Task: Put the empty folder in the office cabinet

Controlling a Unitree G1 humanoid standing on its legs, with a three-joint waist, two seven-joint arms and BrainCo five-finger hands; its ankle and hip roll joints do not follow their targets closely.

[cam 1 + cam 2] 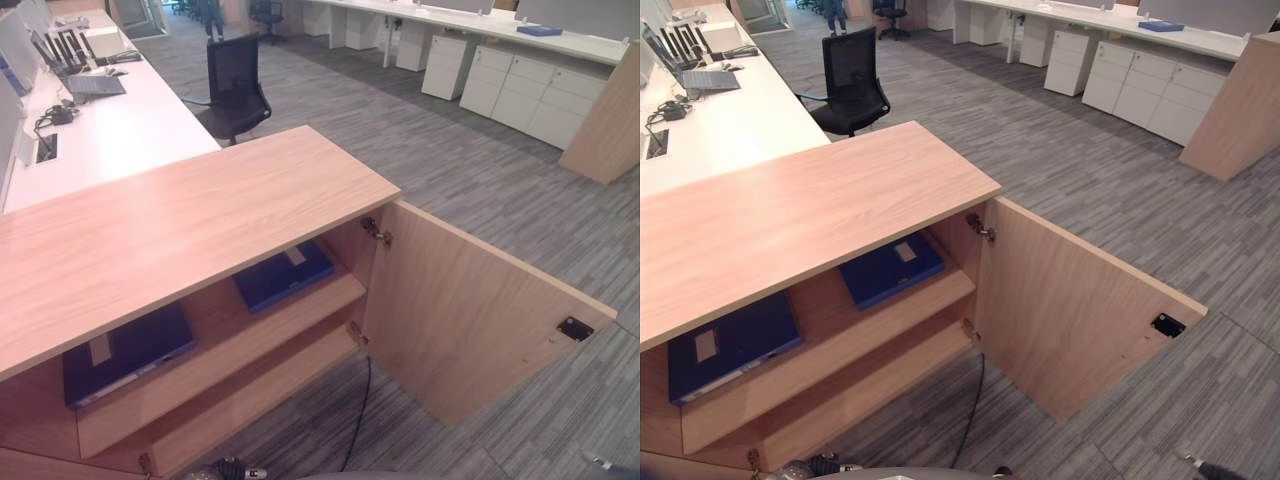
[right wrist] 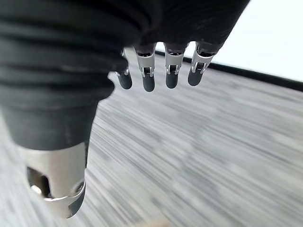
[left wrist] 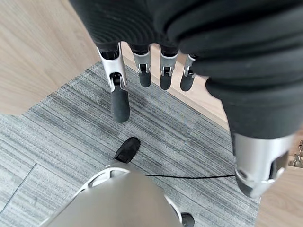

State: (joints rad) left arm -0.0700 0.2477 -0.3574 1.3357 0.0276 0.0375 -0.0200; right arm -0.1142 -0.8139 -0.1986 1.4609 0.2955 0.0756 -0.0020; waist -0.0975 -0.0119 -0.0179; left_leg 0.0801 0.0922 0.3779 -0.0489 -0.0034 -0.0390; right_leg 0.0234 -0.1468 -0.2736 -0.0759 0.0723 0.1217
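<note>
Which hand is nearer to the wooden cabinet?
Left. The left hand hangs open close beside the cabinet; the right hand hangs open above carpet, with a white panel beyond it.

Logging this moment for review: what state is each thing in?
Cabinet door: swung wide open.
Left folder: lying flat on the upper shelf.
Right folder: lying flat on the same shelf.
Left hand: open, holding nothing.
Right hand: open, holding nothing.
</note>
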